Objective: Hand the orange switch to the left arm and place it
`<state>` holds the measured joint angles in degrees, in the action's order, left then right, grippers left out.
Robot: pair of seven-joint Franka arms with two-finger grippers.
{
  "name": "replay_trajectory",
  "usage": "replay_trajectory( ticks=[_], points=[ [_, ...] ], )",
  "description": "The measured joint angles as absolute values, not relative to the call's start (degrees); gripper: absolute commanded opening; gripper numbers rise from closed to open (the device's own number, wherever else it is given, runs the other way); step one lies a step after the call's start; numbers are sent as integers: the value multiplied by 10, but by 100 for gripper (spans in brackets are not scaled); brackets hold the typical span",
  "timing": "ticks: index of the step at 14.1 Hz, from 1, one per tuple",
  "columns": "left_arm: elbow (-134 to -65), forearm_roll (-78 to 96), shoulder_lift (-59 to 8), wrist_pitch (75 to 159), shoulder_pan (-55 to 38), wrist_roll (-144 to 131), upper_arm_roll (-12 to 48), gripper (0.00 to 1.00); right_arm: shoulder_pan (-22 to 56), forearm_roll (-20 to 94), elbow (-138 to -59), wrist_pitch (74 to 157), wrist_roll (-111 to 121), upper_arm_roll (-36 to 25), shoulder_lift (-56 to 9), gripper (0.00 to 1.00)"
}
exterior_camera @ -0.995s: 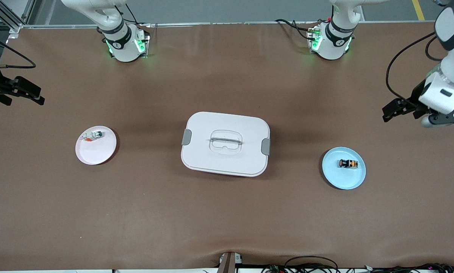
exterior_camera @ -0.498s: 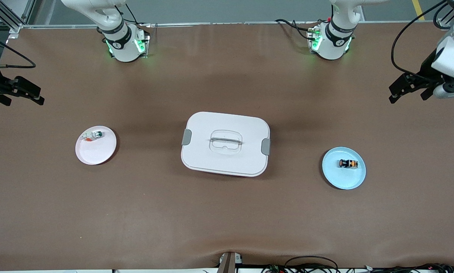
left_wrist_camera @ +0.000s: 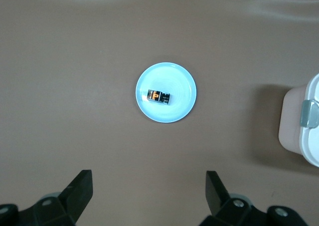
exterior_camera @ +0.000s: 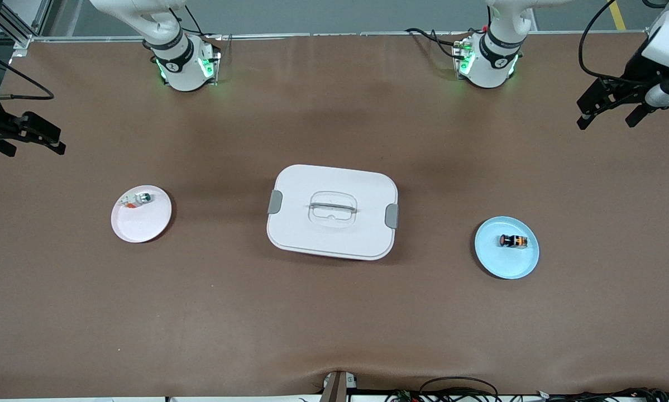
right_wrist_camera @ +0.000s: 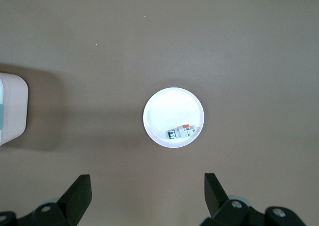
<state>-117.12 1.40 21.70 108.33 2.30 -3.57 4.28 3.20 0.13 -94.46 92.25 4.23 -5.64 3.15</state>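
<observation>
The orange switch (exterior_camera: 513, 240) (left_wrist_camera: 159, 96), a tiny black block with an orange-brown section, lies on a small blue plate (exterior_camera: 499, 262) (left_wrist_camera: 180, 80) toward the left arm's end of the table. The white box (exterior_camera: 312, 184) (left_wrist_camera: 305, 120) (right_wrist_camera: 12, 109) with grey clips sits in the middle of the table, lid on. My left gripper (exterior_camera: 606, 123) (left_wrist_camera: 148, 175) hangs open and empty high over bare table at the left arm's end. My right gripper (exterior_camera: 37, 149) (right_wrist_camera: 147, 178) waits open and empty over the right arm's end.
A pink plate (exterior_camera: 139, 228) (right_wrist_camera: 169, 106) toward the right arm's end carries a small white-and-green part (exterior_camera: 136, 199) (right_wrist_camera: 182, 132) with a red bit. Brown table surface stretches all around the box. Cables run along the table edge nearest the front camera.
The left gripper has swung toward the table edge where the arm bases stand, staying open. The right arm, the switch, the plates and the box have not moved.
</observation>
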Motion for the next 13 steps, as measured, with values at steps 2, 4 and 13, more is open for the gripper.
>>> replay_trajectory(
  ticks=[2,4,13],
  points=[
    [-1176,14,222,1085,23,-32,43,100,37,1,-945,923,42,-56,32,100],
    [-1168,14,220,1084,23,-32,43,100,40,1,-945,923,42,-56,32,100],
    [-960,14,52,939,23,-32,43,100,41,1,-945,923,42,-56,33,100]
  ],
)
